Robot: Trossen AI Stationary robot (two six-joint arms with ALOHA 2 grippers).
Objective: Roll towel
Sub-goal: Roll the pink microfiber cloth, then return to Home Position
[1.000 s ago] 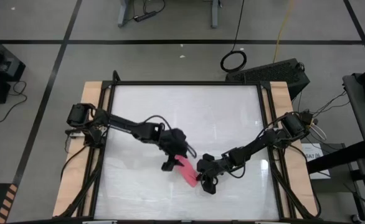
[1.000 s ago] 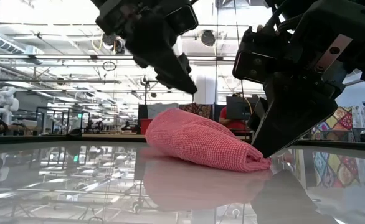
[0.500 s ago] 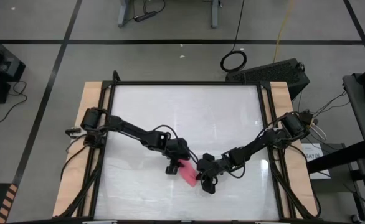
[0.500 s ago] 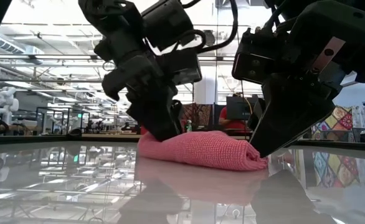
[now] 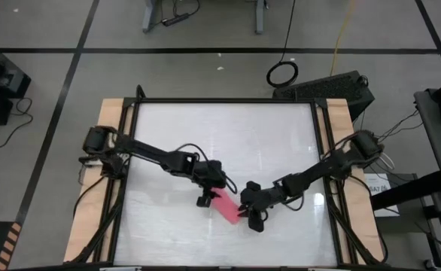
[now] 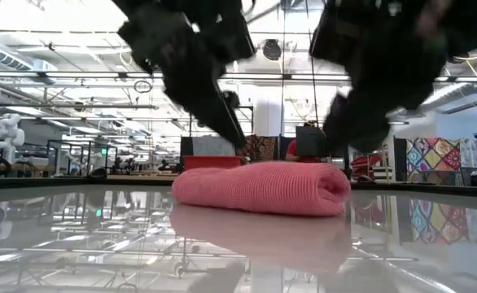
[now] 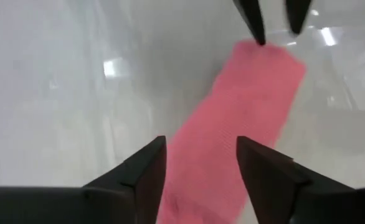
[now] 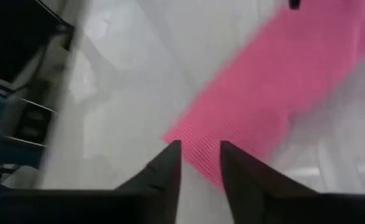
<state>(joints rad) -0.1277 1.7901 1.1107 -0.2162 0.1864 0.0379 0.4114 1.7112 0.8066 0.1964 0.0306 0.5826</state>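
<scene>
The pink-red towel (image 5: 226, 208) lies as a short, level roll on the table, a little near of its middle, resting along its whole length (image 6: 259, 187). My left gripper (image 5: 206, 199) hovers open just above the roll's left, far end; its fingers stand to either side of the cloth in the left wrist view (image 7: 201, 142). My right gripper (image 5: 250, 217) hovers just above the roll's right, near end (image 8: 195, 140), its fingers a narrow gap apart (image 8: 199, 144). In the low view both grippers are blurred above the roll.
The white table top (image 5: 228, 143) has free room on all sides of the towel. A black frame (image 5: 224, 100) and wooden side strips (image 5: 104, 181) bound it. The room beyond shows in the low view.
My left gripper came down onto the towel's left, far end, pressed its raised hump down, then lifted off. My right gripper, whose fingertips were at the towel's right end, has risen clear of it. The towel, humped at the left before, now lies as an even roll.
</scene>
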